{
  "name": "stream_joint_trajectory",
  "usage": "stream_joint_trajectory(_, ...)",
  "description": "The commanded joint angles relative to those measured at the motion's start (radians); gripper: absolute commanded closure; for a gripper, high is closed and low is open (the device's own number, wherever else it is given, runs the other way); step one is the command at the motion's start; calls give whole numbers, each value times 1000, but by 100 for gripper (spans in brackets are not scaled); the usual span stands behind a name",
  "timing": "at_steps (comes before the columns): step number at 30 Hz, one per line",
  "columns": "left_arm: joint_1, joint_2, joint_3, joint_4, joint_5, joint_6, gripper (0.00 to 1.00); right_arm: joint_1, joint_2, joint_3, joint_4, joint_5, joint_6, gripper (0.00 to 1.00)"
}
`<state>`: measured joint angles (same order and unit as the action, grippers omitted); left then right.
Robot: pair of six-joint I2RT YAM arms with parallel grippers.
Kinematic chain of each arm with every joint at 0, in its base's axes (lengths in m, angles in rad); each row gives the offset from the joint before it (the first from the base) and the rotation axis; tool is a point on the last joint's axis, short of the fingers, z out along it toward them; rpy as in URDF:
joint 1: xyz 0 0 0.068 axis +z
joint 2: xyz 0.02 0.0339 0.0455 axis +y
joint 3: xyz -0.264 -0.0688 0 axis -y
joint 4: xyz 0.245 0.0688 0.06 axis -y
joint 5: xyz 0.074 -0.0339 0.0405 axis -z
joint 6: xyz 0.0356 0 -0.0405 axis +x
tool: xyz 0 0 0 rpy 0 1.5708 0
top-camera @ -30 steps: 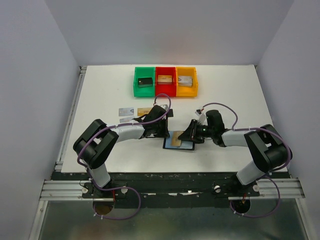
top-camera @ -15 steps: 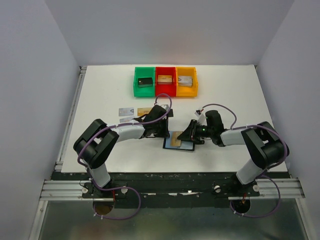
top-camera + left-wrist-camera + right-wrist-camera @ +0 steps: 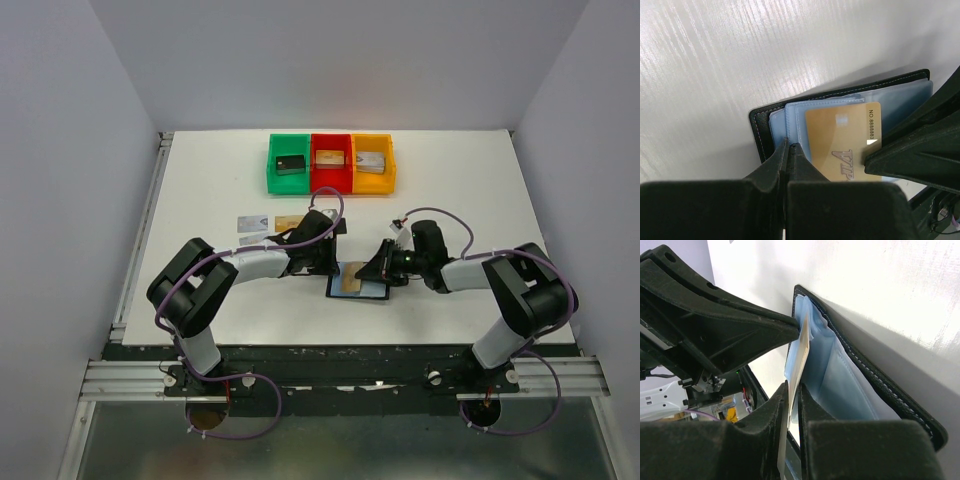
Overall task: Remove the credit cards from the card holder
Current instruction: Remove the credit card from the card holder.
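My right pincer (image 3: pixel 792 390) grasps the edge of a thin tan-gold plastic card (image 3: pixel 840 135). The card is still partly in the flat black bifold card holder (image 3: pixel 759 125), which my clenched left pincer (image 3: pixel 788 150) presses onto the white table (image 3: pixel 460 190). A silver-grey card (image 3: pixel 252 224) and a second gold card (image 3: pixel 288 222) already lie out. The held card's long axis runs front to back, a long edge toward my right arm.

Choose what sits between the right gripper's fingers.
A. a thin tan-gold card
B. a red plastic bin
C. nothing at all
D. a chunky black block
A: in the right wrist view the thin tan-gold card runs edge-on between the right gripper's fingers, above the open black bifold wallet's blue lining.
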<state>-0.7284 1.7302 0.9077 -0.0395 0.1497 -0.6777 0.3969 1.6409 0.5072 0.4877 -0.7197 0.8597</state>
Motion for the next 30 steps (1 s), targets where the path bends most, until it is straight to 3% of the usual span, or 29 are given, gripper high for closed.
stream_joint_trajectory(1,-17,65,-27,-82,-29,12,100,-15,-33,-10,12,-11,-13,81)
stream_joint_trajectory(14,-17,63,-33,-85,-39,7,100,-29,-73,-25,-14,-7,-34,86)
stream_joint_trajectory(18,-16,62,-36,-88,-44,4,100,-33,-85,-24,-41,0,-48,93)
stream_joint_trajectory(21,-17,58,-39,-92,-51,1,100,-46,-105,-26,-87,11,-63,100)
stream_joint_trajectory(30,-17,40,-39,-99,-65,4,100,-64,-245,19,-395,132,-211,100)
